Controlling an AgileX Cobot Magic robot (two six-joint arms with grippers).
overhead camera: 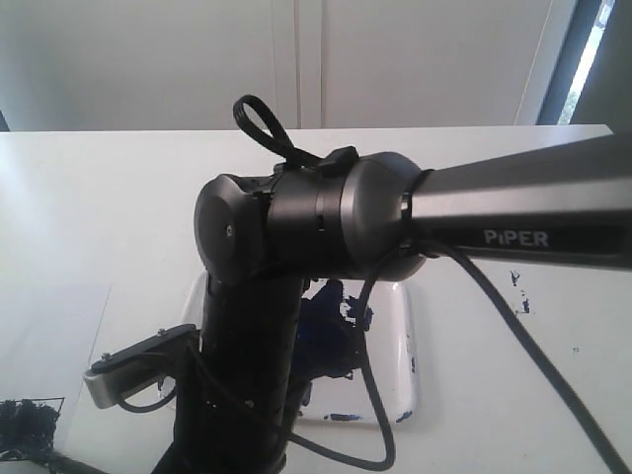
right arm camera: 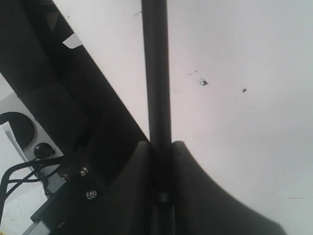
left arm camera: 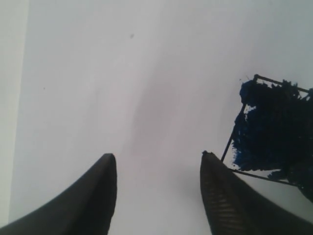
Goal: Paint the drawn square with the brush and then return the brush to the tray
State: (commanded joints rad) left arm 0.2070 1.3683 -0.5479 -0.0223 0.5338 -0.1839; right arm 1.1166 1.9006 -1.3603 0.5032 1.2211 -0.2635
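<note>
My right gripper is shut on the brush, whose black handle runs straight out from between the fingers; its bristle end shows at the drawn square. In the exterior view the right arm reaches in from the right and bends down over the tray, hiding most of the dark blue blotch. The drawn square, blotchy blue-black inside, lies on white paper beside one finger of my left gripper, which is open with only paper between its fingers. The same drawn square shows at the exterior view's lower left.
The white paper sheet lies left of the tray. Blue paint specks dot the table right of the tray. A black cable hangs from the right arm. A dark arm body stands close beside the brush.
</note>
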